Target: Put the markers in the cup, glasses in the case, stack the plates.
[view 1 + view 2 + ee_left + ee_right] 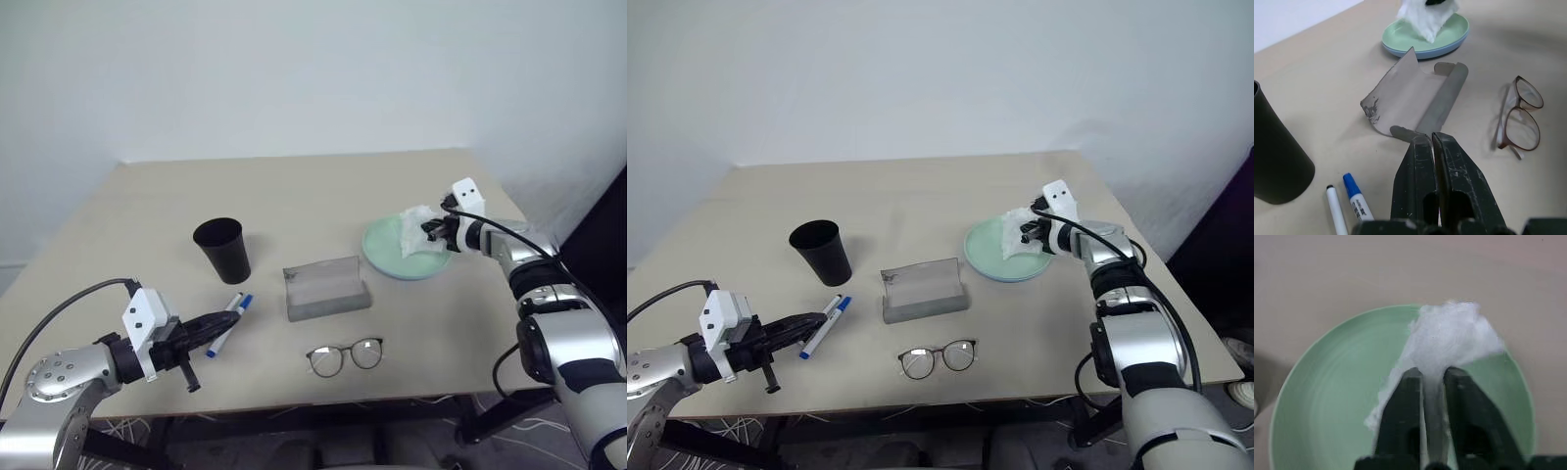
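We see our right claw (1432, 382) out over the mint green plate (380, 245) at about two o'clock on the table (294, 186); its two black fingers (1400, 416) stand a little apart with a small white cloth (1449, 338) pinched between them, so it grips the cloth, which hangs down onto the plate. In the left wrist view a light blue plate (1420, 53) shows as a rim just under the green one, so the two plates already sit stacked

Our left claw (1432, 142) is at about eight o'clock, near the table's front edge, fingers pressed together and holding nothing; it points toward the middle of the table

The grey case (326, 287) lies open at the centre of the table, its lid standing up behind the tray. The glasses (345, 355) rest on the table at six o'clock from the case, just beside it but apart, lenses toward the front edge

The black cup (222, 249) stands upright at nine o'clock from the case. The two markers (227, 321), one with a blue cap and one with a black cap, lie side by side on the table at six o'clock from the cup, just beyond our left claw's tips
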